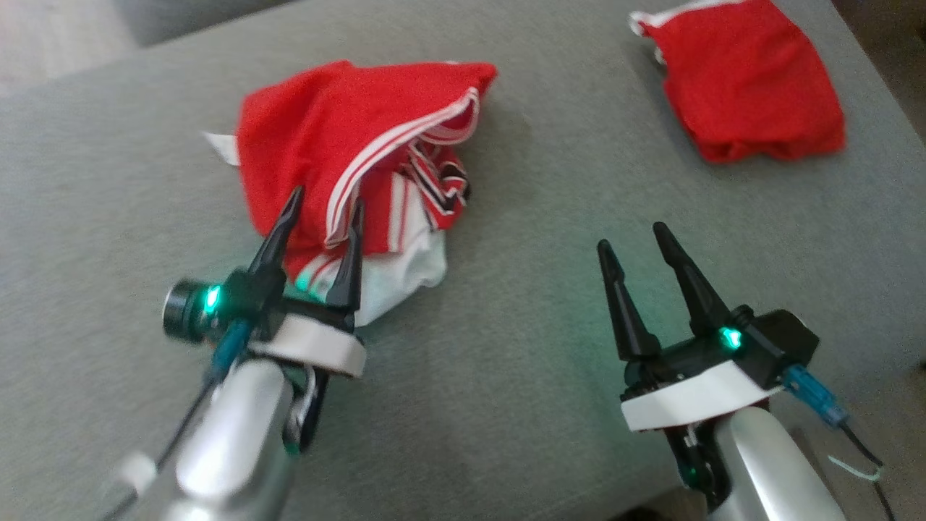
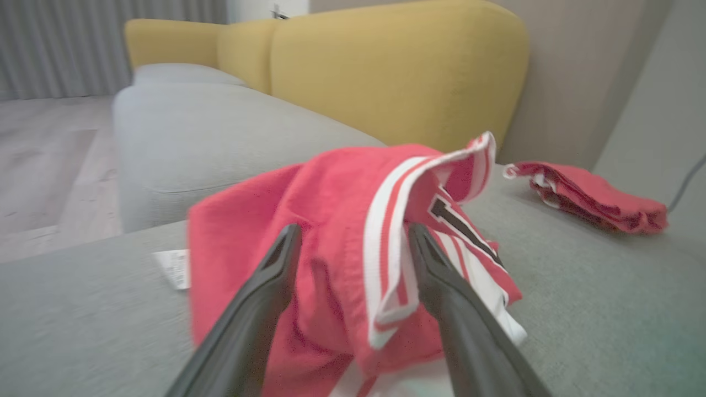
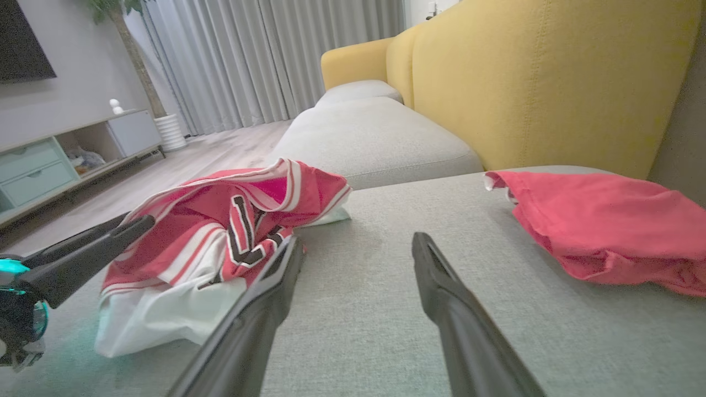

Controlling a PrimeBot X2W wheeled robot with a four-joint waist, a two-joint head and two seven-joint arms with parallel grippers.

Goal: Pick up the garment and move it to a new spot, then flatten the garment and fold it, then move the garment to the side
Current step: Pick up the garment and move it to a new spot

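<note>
The garment [image 1: 347,145] lies in a crumpled red-and-white heap on the grey cushion [image 1: 506,347], well apart from a second red garment [image 1: 752,79] at the far right. The left gripper [image 1: 327,197] stands at its near edge, fingers spread wide, cloth between them but nothing pinched. The right gripper [image 1: 631,237] hangs wide open and empty over bare cushion. Flattening looks to be the step in hand; next, each gripper needs a hem or corner to draw the heap flat.
</note>
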